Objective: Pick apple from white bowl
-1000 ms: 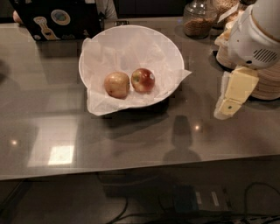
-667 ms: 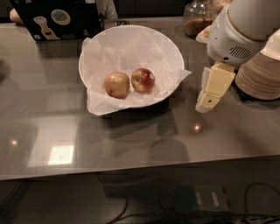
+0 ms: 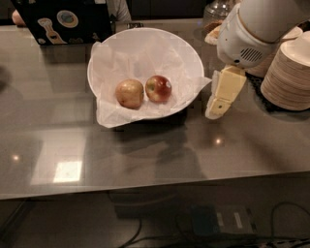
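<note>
The red apple (image 3: pixel 159 88) with a yellow-green patch lies in the white bowl (image 3: pixel 145 43), right of centre on the crinkled paper lining. A paler yellowish-tan apple (image 3: pixel 129 93) lies touching it on its left. My gripper (image 3: pixel 216 110) hangs from the white arm at the upper right. It is just outside the bowl's right rim, above the table and to the right of the red apple. It holds nothing.
Stacks of beige paper plates (image 3: pixel 290 72) stand at the right edge behind the arm. A dark box with stickers (image 3: pixel 65 19) sits at the back left. A glass jar (image 3: pixel 215 12) is at the back. The grey glossy table (image 3: pixel 145 155) reaches to the front edge.
The arm and gripper have moved left across the table, from beside the plate stacks to the bowl's right rim. The apples and bowl have not moved.
</note>
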Controlling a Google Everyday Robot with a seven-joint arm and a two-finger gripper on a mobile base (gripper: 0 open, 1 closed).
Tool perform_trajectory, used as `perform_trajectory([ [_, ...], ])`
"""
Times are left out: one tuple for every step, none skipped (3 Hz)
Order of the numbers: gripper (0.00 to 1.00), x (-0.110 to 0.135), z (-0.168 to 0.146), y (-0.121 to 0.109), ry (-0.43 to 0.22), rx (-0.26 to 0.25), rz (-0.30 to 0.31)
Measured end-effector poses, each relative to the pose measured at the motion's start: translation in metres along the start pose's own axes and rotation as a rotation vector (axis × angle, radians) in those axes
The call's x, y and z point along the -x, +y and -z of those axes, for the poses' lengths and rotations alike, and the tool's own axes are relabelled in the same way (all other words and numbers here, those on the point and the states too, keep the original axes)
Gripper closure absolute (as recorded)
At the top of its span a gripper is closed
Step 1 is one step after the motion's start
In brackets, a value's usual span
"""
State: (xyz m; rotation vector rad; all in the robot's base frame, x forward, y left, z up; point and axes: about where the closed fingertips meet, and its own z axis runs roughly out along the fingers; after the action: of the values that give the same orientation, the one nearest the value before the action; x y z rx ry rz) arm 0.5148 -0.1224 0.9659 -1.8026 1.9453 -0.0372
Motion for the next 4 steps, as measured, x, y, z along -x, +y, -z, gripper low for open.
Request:
perform_trajectory([
  [0.00,0.007,-0.005,-0.011,-0.047,-0.019,0.012],
  [0.00,0.021,-0.020,-0.033,-0.122,-0.022,0.024],
  [0.00,0.030,-0.033,-0.048,-0.184,-0.015,0.019],
  [0.16,0.035,-0.043,-0.056,-0.225,0.004,0.010],
])
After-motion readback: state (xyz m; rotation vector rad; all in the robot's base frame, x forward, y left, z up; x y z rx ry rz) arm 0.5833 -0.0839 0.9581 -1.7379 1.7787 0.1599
